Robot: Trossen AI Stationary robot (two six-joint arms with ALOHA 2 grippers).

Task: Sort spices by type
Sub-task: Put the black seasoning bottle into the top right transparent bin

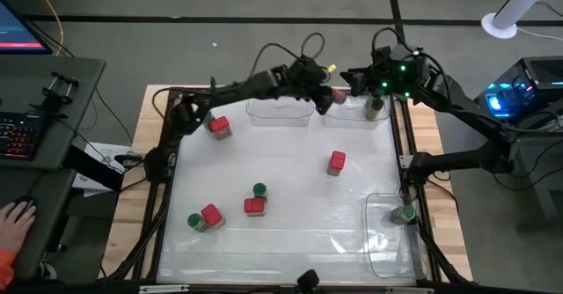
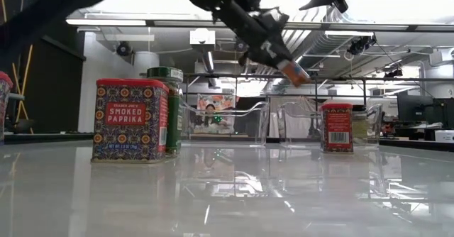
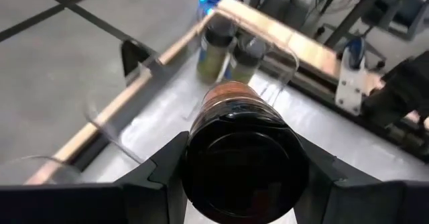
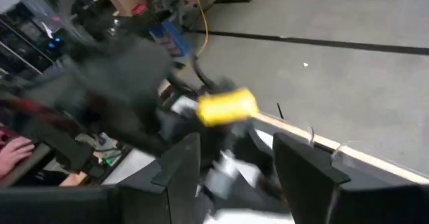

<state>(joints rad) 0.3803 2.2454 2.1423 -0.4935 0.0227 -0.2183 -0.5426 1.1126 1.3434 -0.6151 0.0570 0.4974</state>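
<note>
Dark-capped spice jar [image 3: 236,140] held in the air, over the far clear bins.

The left gripper [image 1: 322,96] clenches the round, glossy jar between its 2 fingers [image 3: 164,177], above the bin [image 1: 356,112] with 2 green-filled jars [image 3: 213,49]. The right gripper [image 1: 356,77] is close beside, fingers parted and holding nothing. The low view shows a square paprika tin [image 2: 131,120] on the shiny white table [image 1: 290,241].

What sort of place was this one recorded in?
Probably a robotics lab or workshop: bare ceiling ducts run overhead, a desk with a keyboard stands beside the table, and lit computer gear sits on the floor.
</note>
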